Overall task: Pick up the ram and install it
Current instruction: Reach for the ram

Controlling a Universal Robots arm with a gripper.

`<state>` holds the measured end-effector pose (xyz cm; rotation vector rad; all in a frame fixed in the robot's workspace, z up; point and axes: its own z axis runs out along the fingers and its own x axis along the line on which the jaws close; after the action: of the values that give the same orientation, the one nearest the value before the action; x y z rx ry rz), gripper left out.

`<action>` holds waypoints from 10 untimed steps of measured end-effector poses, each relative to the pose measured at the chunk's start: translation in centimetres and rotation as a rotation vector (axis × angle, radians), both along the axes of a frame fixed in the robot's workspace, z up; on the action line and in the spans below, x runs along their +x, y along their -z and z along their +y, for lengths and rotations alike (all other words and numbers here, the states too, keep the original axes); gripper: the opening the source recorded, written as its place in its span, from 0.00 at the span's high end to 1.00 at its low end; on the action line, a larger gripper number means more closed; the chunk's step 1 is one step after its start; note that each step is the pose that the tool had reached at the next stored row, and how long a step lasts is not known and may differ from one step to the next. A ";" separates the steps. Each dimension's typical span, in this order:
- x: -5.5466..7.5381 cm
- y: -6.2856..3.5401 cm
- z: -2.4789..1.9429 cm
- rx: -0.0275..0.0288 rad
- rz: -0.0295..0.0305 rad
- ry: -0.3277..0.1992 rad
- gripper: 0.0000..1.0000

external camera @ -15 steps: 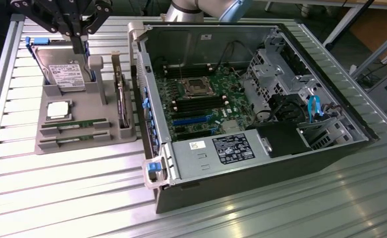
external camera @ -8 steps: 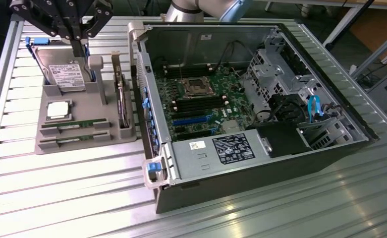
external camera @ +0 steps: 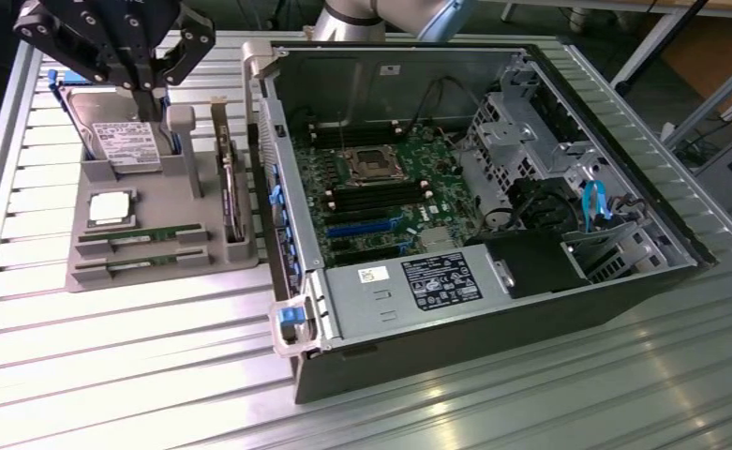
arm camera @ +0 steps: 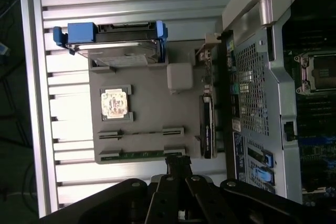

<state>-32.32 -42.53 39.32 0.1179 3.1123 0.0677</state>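
We count two ram sticks (external camera: 138, 236), one CPU chip (external camera: 112, 207), one hard drive (external camera: 123, 141) and one upright card (external camera: 230, 192), all in one grey holder (external camera: 185, 214). We also count one open computer case (external camera: 466, 309), one gripper (external camera: 151, 86) and one counter (external camera: 115, 375).

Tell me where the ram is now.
On the exterior view's left, in the grey holder beside the open computer case: one ram stick next to the silver CPU chip, the second ram stick alongside it.
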 end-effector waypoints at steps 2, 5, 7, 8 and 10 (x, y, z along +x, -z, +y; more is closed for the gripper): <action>0.0 0.00 -0.36 0.0000 0.0001 0.000 0.90; 0.0 0.00 -0.91 -0.0001 0.0001 0.000 0.90; 0.0 0.00 -0.95 0.0000 0.0001 0.000 0.90; 0.0 0.00 -0.95 -0.0001 0.0001 0.000 0.90; 0.0 0.00 -0.96 -0.0001 0.0001 0.000 0.90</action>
<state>-32.32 -43.48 39.33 0.1180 3.1124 0.0676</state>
